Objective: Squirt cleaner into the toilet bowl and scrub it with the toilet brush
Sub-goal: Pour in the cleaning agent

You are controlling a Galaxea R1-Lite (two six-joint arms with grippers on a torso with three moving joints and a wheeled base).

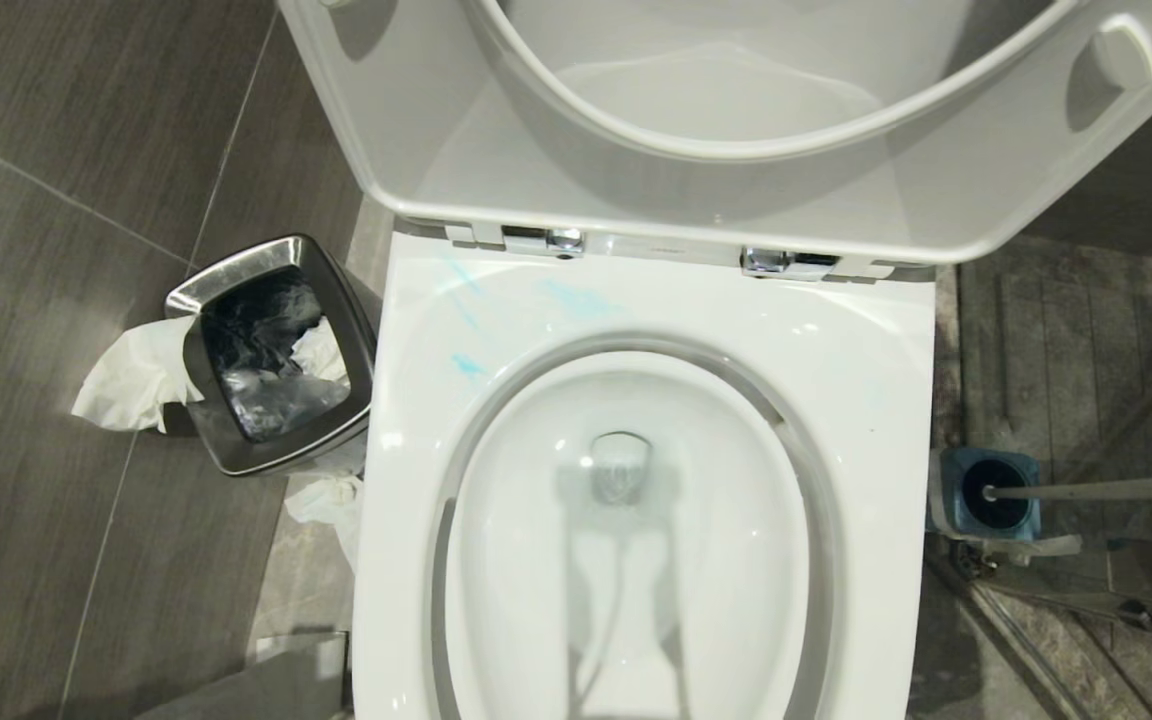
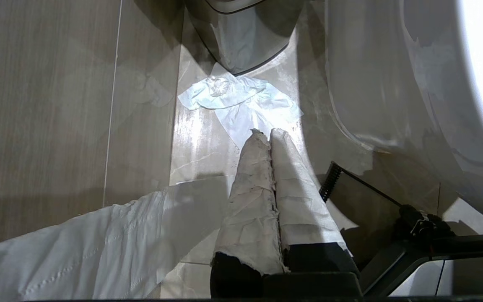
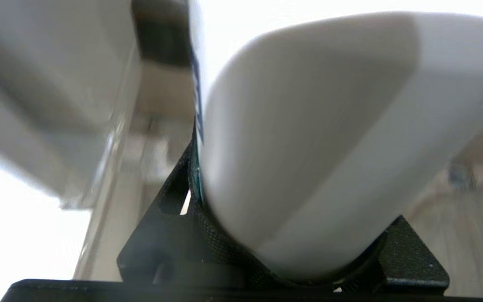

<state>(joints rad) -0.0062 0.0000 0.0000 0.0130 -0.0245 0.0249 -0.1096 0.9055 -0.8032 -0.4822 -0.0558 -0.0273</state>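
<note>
Left end effector (image 2: 270,136): two fingers wrapped in pale, wrinkled tape, pressed together, nothing between them, pointing forward and slightly down. Just beyond the tips, a crumpled white tissue (image 2: 241,100) lies flat on the tiles. Past the tissue, the base of a steel bin (image 2: 245,37). To one side, the toilet bowl (image 2: 392,84), its white outer wall. Near the finger bases, a white paper sheet (image 2: 99,247).

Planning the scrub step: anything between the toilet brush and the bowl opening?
Nothing visible. Seat and lid are raised, so the toilet bowl is open. The toilet brush stands in its holder on the floor right beside it. Note that the right gripper is occupied, holding a white rounded object.
</note>
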